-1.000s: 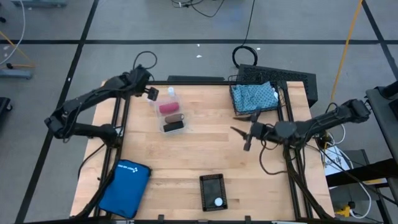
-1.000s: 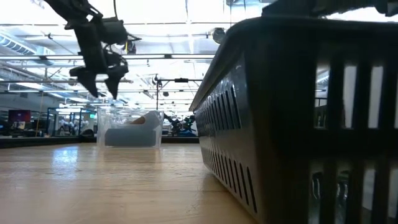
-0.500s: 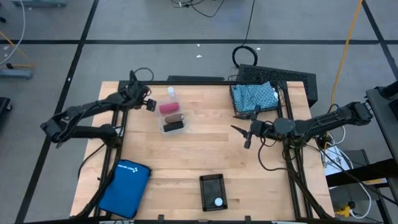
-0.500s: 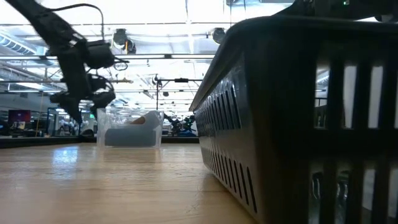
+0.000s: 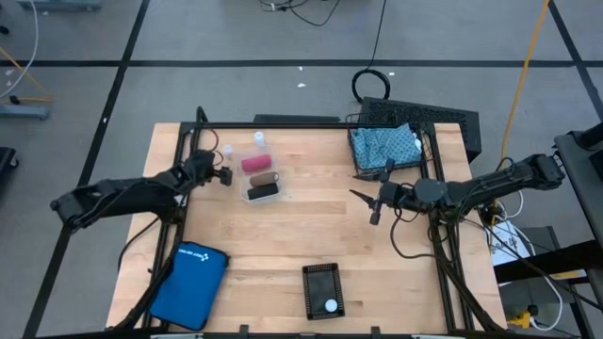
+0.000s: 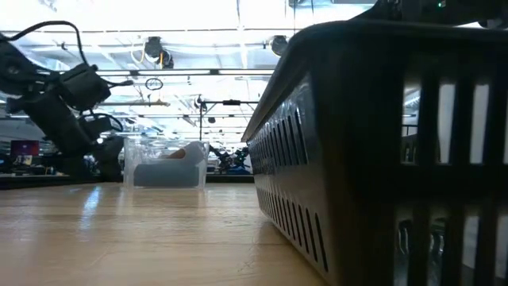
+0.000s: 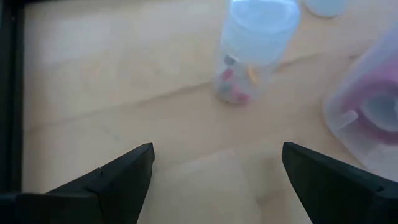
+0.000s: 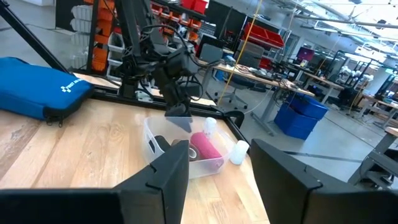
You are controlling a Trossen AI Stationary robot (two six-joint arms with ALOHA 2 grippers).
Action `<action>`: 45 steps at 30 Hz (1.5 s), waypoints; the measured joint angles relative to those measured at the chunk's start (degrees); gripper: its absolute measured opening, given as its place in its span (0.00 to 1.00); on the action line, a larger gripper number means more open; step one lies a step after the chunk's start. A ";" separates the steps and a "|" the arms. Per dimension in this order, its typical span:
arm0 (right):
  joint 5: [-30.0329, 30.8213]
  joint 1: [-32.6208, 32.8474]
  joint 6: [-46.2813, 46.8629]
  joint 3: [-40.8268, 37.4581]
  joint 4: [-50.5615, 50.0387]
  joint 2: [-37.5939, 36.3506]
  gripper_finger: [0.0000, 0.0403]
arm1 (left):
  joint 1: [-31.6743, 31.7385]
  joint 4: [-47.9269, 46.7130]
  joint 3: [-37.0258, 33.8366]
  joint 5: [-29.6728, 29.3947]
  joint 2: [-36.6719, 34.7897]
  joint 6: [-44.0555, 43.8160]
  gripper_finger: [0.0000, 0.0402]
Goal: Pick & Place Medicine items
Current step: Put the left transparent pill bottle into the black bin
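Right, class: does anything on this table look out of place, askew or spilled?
Nothing is spilled or broken. The white vials are split up, though: one vial and a second vial sit loose on the table beside the clear tray, while a third vial sits alone in the small black basket.

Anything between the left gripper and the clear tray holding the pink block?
In the high view, only a small white vial on bare wood lies near that gap; the open left gripper sits just left of the clear tray.
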 joint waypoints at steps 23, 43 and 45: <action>0.15 0.00 -0.17 0.00 0.09 0.07 0.40 | 0.01 26.43 -1.39 -4.36 19.52 4.98 0.90; 0.17 0.00 -0.40 0.00 0.07 0.07 0.40 | -0.51 41.79 -1.33 -5.71 32.21 6.72 0.78; 0.17 0.00 -0.41 0.00 0.07 0.07 0.40 | -0.53 42.67 -1.31 -6.09 32.78 6.21 0.71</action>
